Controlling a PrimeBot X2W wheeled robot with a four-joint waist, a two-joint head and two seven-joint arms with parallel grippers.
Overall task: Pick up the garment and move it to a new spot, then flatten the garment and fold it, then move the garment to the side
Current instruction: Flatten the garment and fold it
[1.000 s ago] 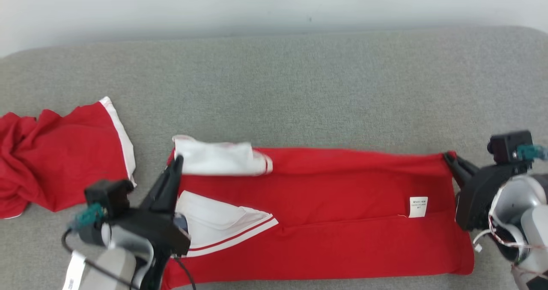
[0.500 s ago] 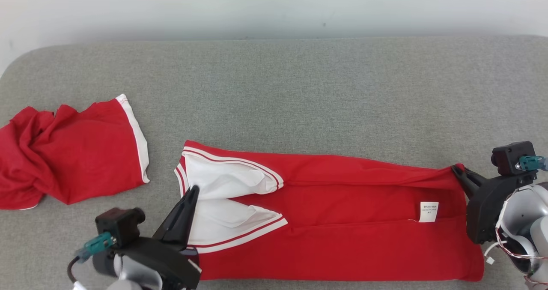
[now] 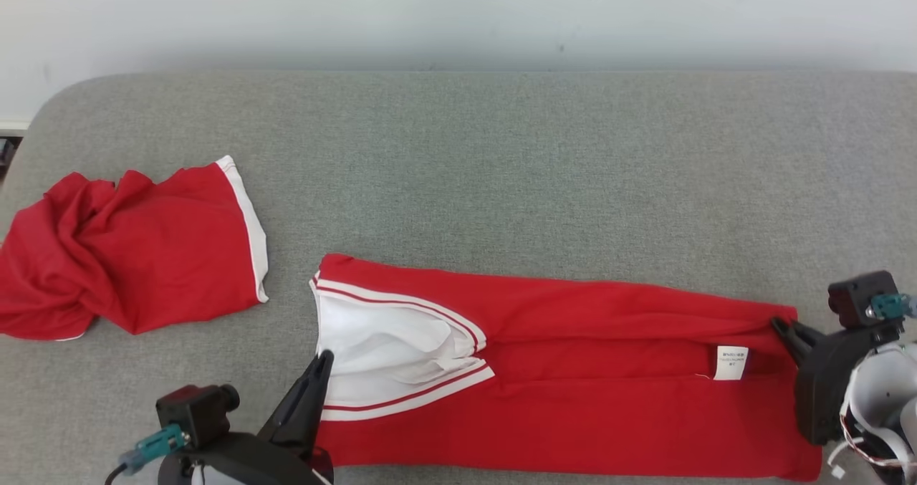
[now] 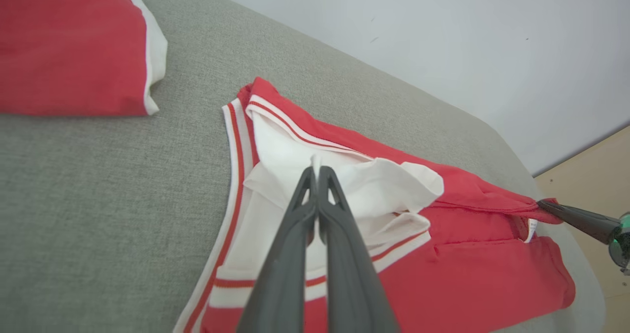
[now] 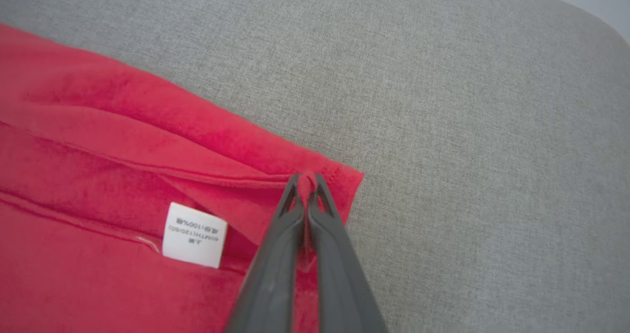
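The garment (image 3: 609, 370) is red with white, red-striped sleeves and lies stretched in a long band across the near part of the grey cushion (image 3: 501, 170). My left gripper (image 3: 326, 356) is at its left end, shut on a fold of the white sleeve (image 4: 374, 185); the wrist view shows the left gripper (image 4: 315, 168) pinching that white cloth. My right gripper (image 3: 777, 322) is shut on the garment's far right red corner, and the right wrist view has the right gripper (image 5: 306, 176) with red hem between its tips. A white care label (image 5: 194, 234) sits just left of it.
A second red garment (image 3: 129, 248) with a white hem lies crumpled at the cushion's left end. Bare grey cushion stretches behind the garment up to a pale wall (image 3: 458, 12). The cushion's right edge drops to a wooden floor (image 4: 590, 166).
The head camera has shifted. My left gripper has drawn the white sleeve fold toward me, and the right gripper has come nearer with the red corner. The other garment has not moved.
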